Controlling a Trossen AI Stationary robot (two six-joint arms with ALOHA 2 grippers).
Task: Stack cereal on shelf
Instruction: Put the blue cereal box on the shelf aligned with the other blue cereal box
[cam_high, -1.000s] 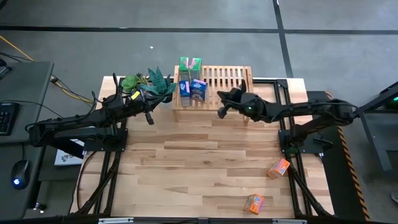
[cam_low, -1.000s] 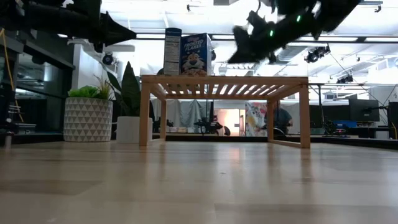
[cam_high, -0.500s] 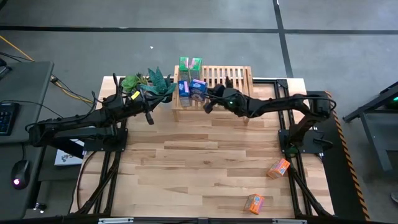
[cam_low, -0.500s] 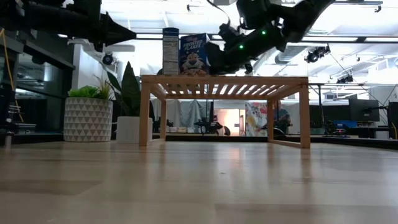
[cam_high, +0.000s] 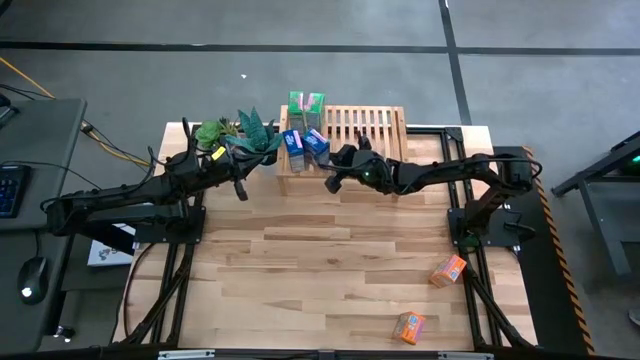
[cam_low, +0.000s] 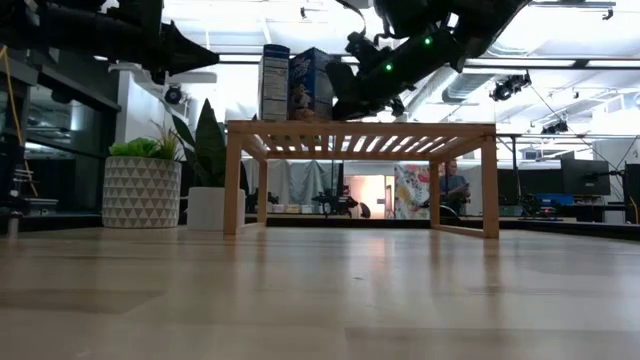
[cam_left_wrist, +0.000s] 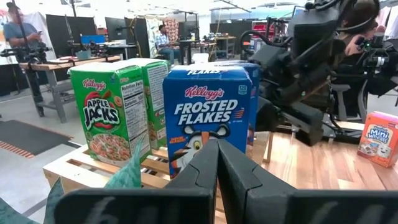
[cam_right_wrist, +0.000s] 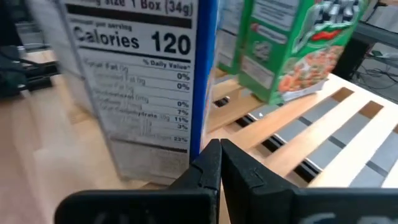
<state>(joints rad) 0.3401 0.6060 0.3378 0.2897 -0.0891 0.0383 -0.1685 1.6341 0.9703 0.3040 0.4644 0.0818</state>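
Right gripper (cam_high: 331, 183) sits at the shelf's (cam_high: 370, 125) near edge, jaws together, its tip against the blue cereal boxes (cam_high: 303, 147), which stand skewed on the shelf's left part. Two green boxes (cam_high: 305, 104) stand at the shelf's far left corner. Two orange boxes (cam_high: 448, 270) lie on the table (cam_high: 320, 260) near right, well apart from the shelf. Left gripper (cam_high: 240, 190), jaws together, hovers left of the shelf beside the plants (cam_high: 245, 133).

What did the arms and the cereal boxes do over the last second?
The right end effector, shut, swept left along the shelf and pushed into the blue boxes, turning them askew. Nothing was grasped or released. The left end effector, the green boxes and both orange boxes on the table stayed put.
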